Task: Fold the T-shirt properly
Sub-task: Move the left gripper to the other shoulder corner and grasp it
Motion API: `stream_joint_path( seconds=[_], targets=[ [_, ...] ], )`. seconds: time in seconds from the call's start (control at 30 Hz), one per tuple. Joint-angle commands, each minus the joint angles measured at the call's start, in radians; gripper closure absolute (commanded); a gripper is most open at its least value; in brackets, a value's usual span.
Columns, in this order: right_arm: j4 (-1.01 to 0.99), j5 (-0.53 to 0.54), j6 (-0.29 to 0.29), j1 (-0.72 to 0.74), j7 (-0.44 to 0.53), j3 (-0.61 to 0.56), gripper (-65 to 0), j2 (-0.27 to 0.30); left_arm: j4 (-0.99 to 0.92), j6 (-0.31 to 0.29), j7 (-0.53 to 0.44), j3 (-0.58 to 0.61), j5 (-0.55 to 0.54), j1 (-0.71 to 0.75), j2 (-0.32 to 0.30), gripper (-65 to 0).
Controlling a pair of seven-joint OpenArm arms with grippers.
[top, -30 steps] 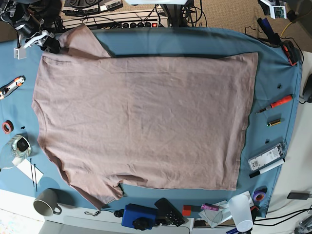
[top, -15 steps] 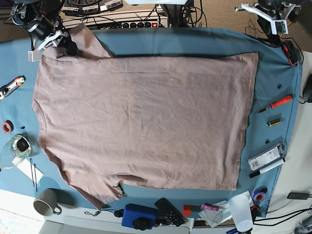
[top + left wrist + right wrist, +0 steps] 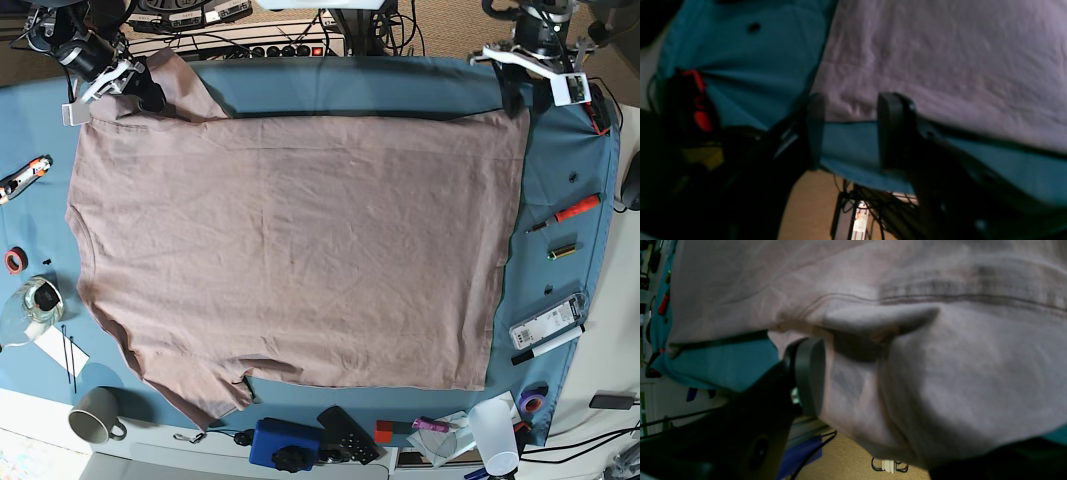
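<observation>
The mauve T-shirt point(image 3: 290, 240) lies spread flat on the teal tablecloth point(image 3: 400, 85), one sleeve at the far left corner and one at the near left. My right gripper point(image 3: 125, 90) sits at the far-left sleeve. In the right wrist view only one of its fingers point(image 3: 808, 376) shows, with sleeve cloth point(image 3: 940, 380) draped over where the other would be, the jaws partly open. My left gripper point(image 3: 520, 92) hovers at the shirt's far right corner. Its fingers point(image 3: 895, 130) stand open, straddling the hem edge point(image 3: 850, 113) over the tablecloth point(image 3: 850, 140).
Tools line the right edge: an orange screwdriver point(image 3: 575, 210), a marker point(image 3: 545, 345), a white cup point(image 3: 492, 430). A mug point(image 3: 95, 415), a glass point(image 3: 35, 300) and a red tape roll point(image 3: 15, 260) sit at the left. A blue box point(image 3: 285, 445) is near the front, cables at the back.
My left arm has come down into view to the shirt's far right corner and its jaws have opened. My right gripper has shifted slightly onto the far-left sleeve.
</observation>
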Motion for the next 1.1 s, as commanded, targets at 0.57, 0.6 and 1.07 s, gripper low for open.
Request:
stream_joint_path(
  seconds=[0.57,0.6,1.07],
  targets=[
    [0.003,-0.048,-0.014,-0.017,-0.137,0.0,-29.2,0.007,-0.299,-0.126,0.006,-0.005,-0.031,-0.23,-0.057,-26.5],
    [0.003,-0.048,-0.014,-0.017,-0.144,0.0,-29.2,0.009,-0.303,-0.118,0.007,-0.011,-0.006,-0.235,-0.057,-26.5],
    [0.003,-0.045,-0.015,-0.017,-0.161,0.0,-29.1,0.011,-0.449,-0.307,0.204,-0.094,-0.232,-0.286,-0.057,-26.5]
  ],
)
